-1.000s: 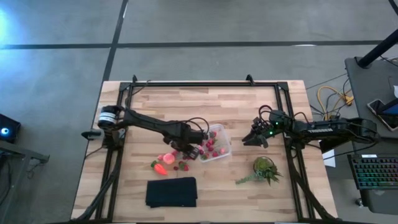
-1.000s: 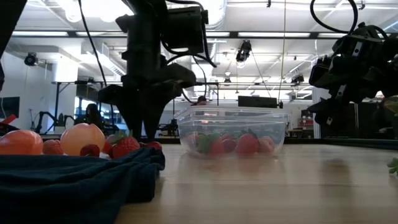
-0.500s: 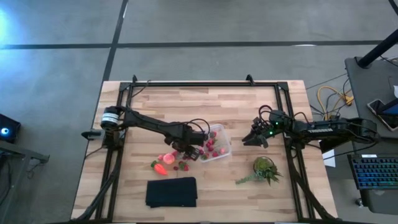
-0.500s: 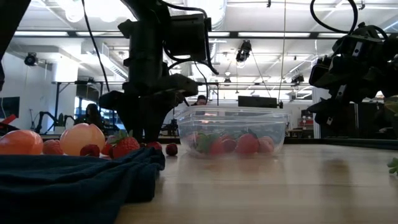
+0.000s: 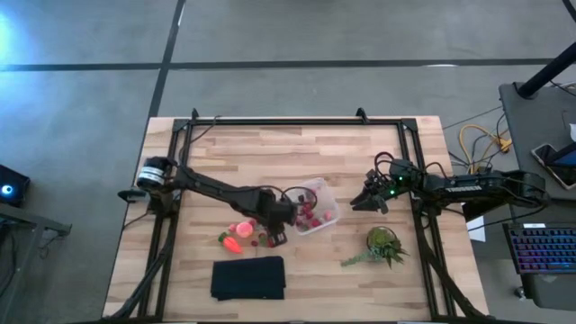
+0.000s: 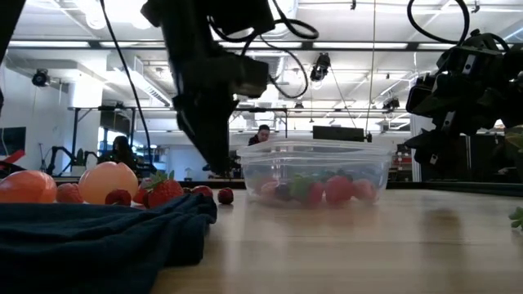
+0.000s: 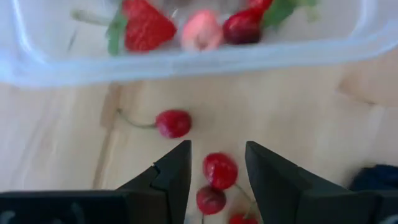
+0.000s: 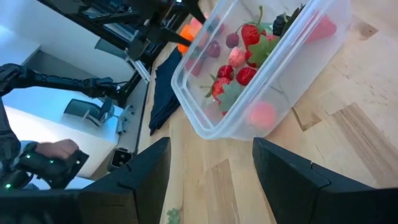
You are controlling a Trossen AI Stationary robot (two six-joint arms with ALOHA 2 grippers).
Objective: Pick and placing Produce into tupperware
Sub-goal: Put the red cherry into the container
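Note:
The clear tupperware (image 5: 317,209) (image 6: 317,171) stands on the table at its middle and holds several red strawberry-like pieces with green bits. More produce lies to its left: an orange-red carrot-like piece (image 5: 232,243), a pinkish round one (image 5: 243,229) and small red pieces (image 5: 265,240). My left gripper (image 5: 274,234) (image 7: 217,171) is open and points down just near of the tupperware's wall (image 7: 186,62). Its fingers stand on either side of a small red piece (image 7: 219,170) without touching it. My right gripper (image 5: 360,203) (image 8: 211,168) is open and hovers right of the tupperware.
A black cloth (image 5: 248,277) (image 6: 98,233) lies near the table's near edge, in front of the loose produce. A green leafy plant (image 5: 382,245) sits on the near right. A stemmed red piece (image 7: 173,123) lies between my left gripper and the tupperware.
My left gripper has moved a little toward the table's near edge and has turned about. It now stands over the small red pieces. The tupperware has slid a little toward the table's right, and the pieces inside it have shifted.

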